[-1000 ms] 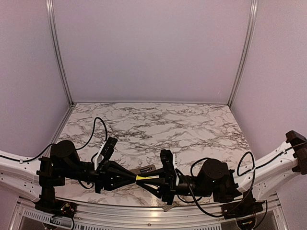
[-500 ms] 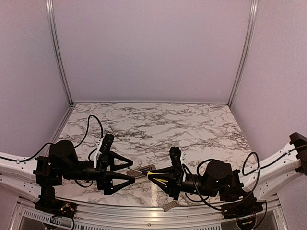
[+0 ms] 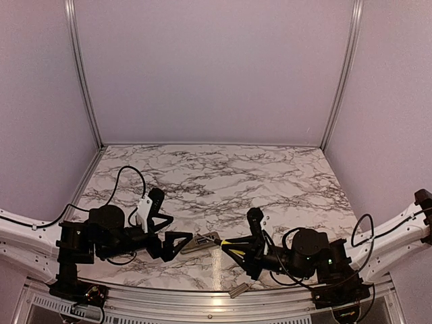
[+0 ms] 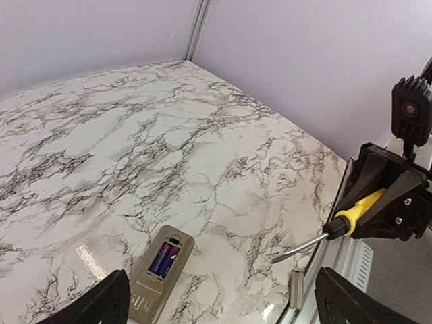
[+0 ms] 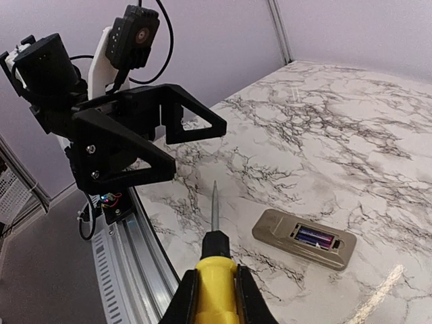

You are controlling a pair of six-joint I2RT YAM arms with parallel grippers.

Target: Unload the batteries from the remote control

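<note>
Lying back-up between grippers: remote control (image 3: 200, 241), batteries (image 4: 164, 259) seated in recess, long axis along line joining them. Left gripper (image 3: 177, 229) spread wide, empty, nearer. Right gripper (image 3: 237, 247) clenched on yellow-handled screwdriver (image 5: 214, 260), tip short of remote.

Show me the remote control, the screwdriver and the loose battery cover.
remote control (image 5: 275, 230): right wrist view, grey back.
screwdriver (image 5: 216, 280): right wrist view, yellow handle.
battery cover (image 4: 295, 297): left wrist view, its middle.
</note>
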